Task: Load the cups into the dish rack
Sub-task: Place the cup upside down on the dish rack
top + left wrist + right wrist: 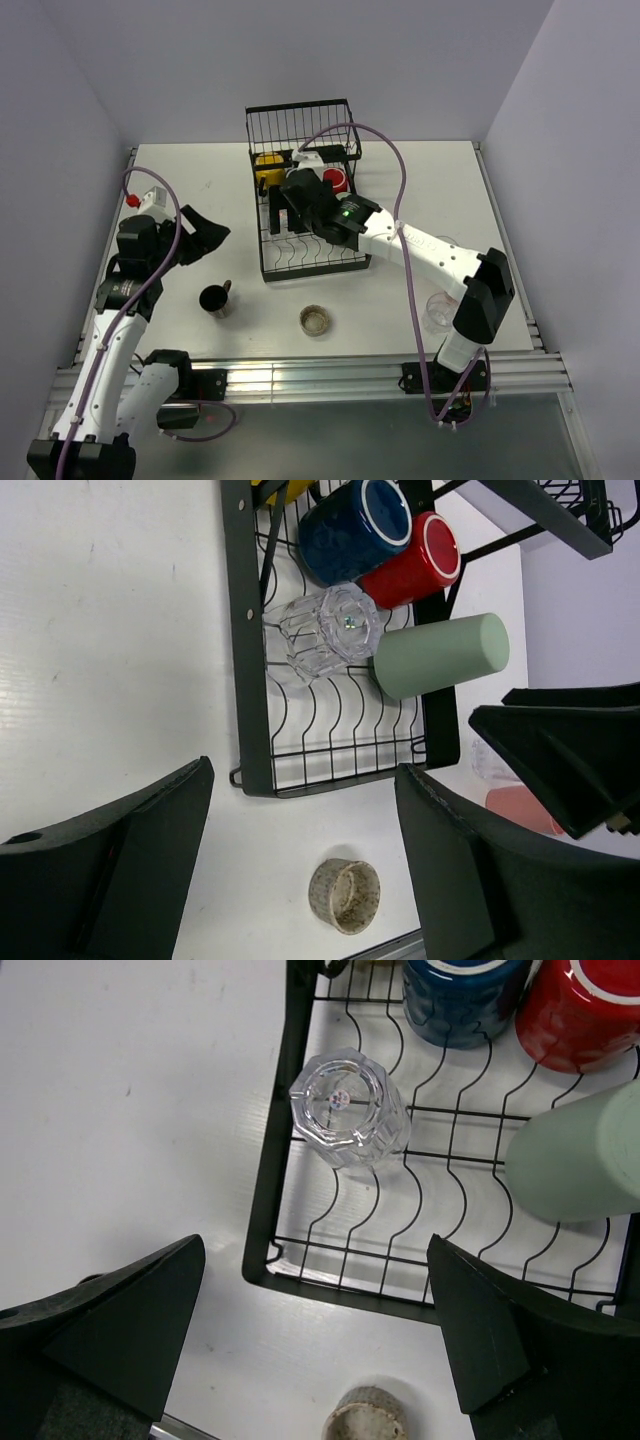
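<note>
wide-open, empty right gripper (315, 1290) hovers over dish rack (268, 1190) where clear glass (348, 1110) sits base-up, apparently to drain; left gripper (303, 780), likewise spread and empty, hangs aside.

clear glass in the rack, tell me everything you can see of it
The clear glass is a small faceted tumbler, transparent and colourless, with nothing seen inside. Its thick base, with a star-like pattern, faces the camera, so it is base up or tipped over; I cannot tell which. It rests on the wavy wires of the dish rack, close to one long rim, apart from the navy mug and the green tumbler. Nothing grips it.
</note>
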`<state>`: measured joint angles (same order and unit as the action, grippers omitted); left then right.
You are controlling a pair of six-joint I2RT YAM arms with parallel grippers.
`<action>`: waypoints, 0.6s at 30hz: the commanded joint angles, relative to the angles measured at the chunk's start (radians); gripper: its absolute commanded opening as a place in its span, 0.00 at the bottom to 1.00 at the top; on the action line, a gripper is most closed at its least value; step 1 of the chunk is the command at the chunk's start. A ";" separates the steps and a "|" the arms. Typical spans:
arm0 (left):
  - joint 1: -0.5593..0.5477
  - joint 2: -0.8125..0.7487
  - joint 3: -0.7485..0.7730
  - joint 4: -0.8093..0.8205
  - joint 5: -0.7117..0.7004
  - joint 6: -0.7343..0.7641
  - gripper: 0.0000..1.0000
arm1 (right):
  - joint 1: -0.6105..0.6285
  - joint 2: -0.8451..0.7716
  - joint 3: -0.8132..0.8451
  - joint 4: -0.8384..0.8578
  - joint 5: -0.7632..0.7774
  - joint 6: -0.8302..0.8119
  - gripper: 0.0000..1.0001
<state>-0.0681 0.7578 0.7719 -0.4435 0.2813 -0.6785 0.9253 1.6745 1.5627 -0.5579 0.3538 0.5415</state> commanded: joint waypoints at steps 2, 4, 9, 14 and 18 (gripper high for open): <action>-0.038 0.011 -0.002 0.083 -0.065 -0.047 0.79 | 0.007 -0.044 -0.004 0.027 -0.003 0.006 1.00; -0.061 0.020 -0.006 0.103 -0.070 -0.058 0.79 | 0.007 -0.051 -0.015 0.027 0.005 0.006 1.00; -0.143 0.075 -0.020 0.164 -0.100 -0.085 0.79 | 0.004 -0.107 -0.065 0.026 0.048 0.012 1.00; -0.232 0.144 -0.028 0.221 -0.157 -0.124 0.79 | -0.040 -0.200 -0.128 0.015 0.089 0.040 0.98; -0.306 0.227 -0.060 0.362 -0.162 -0.165 0.78 | -0.114 -0.286 -0.185 0.016 0.086 0.049 0.97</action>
<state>-0.3336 0.9440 0.7334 -0.2317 0.1532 -0.8001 0.8700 1.4773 1.4040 -0.5564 0.3923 0.5652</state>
